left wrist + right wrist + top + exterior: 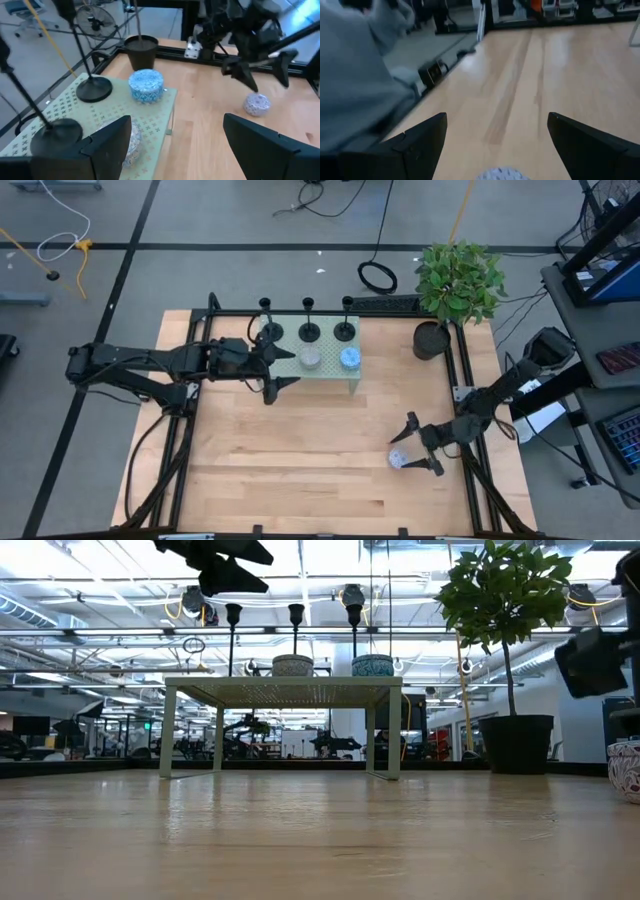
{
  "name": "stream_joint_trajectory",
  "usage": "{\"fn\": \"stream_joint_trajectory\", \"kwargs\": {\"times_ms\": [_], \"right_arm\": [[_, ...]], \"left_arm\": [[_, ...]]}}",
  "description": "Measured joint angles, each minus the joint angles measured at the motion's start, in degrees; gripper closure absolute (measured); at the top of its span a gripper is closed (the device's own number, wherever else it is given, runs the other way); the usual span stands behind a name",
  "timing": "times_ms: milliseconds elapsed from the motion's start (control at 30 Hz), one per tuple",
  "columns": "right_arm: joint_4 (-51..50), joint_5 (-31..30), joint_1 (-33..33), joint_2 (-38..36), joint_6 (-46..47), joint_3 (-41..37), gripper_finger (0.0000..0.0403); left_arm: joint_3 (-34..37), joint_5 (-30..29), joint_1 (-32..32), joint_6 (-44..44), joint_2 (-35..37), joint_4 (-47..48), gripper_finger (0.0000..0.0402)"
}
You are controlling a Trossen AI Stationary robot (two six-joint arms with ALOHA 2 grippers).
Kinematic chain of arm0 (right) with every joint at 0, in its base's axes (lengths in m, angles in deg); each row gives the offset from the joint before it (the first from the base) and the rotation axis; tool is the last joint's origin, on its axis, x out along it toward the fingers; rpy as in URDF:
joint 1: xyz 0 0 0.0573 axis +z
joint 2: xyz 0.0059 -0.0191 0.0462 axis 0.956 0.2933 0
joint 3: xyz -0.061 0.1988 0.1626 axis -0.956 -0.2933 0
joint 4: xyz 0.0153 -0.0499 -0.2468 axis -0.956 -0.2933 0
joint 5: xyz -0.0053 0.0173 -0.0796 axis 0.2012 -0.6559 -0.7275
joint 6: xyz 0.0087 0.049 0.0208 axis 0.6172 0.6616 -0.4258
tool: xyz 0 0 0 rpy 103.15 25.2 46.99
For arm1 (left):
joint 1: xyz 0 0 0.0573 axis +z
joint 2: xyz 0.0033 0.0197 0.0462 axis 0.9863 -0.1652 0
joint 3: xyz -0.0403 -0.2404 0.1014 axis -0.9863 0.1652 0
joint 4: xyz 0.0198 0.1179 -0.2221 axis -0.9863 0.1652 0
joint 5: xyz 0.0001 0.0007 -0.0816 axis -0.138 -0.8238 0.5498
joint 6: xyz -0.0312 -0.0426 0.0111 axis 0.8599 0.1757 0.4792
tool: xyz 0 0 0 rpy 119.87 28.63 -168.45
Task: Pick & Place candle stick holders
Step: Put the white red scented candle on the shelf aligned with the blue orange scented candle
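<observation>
Three black candle stick holders (267, 330) (309, 330) (345, 330) stand upright on their disc bases along the far edge of the green stand (330, 375). Two of the bases show in the left wrist view (93, 89) (55, 135). My left gripper (280, 365) is open and empty, hovering over the stand's left end. My right gripper (420, 447) is open at the table's near right. A small white patterned jar (397, 460) lies on the table by its fingertips and shows low between the fingers in the right wrist view (502, 174), apart from them.
A grey patterned jar (311, 358) and a blue patterned jar (349, 358) sit on the stand in front of the holders. A potted plant (432, 340) stands at the far right corner. A grey blurred mass (355, 75) fills one side of the right wrist view.
</observation>
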Motion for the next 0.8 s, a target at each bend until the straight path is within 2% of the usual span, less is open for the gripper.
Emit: {"fn": "stream_joint_trajectory", "kwargs": {"times_ms": [167, 433, 600, 800], "right_arm": [[-3.16, 0.26, 0.0, 0.1, -3.48, 1.58, 0.0067], [-5.89, 0.34, -0.01, 1.74, -2.49, 2.36, 0.0067], [-5.6, 2.65, 0.0, 7.5, -2.8, 5.52, 0.0067], [-3.35, 1.59, -0.04, 14.31, -2.44, 5.67, 0.0067]], "left_arm": [[0.0, -1.92, 0.04, 1.07, 0.0, -1.23, 0.0078], [0.0, -1.97, 0.04, 1.2, 0.0, -2.09, 0.0078], [0.0, -1.99, 0.04, 1.3, 0.0, -2.07, 0.0078], [0.0, -2.07, 0.04, 1.2, 0.0, -2.09, 0.0078]]}}
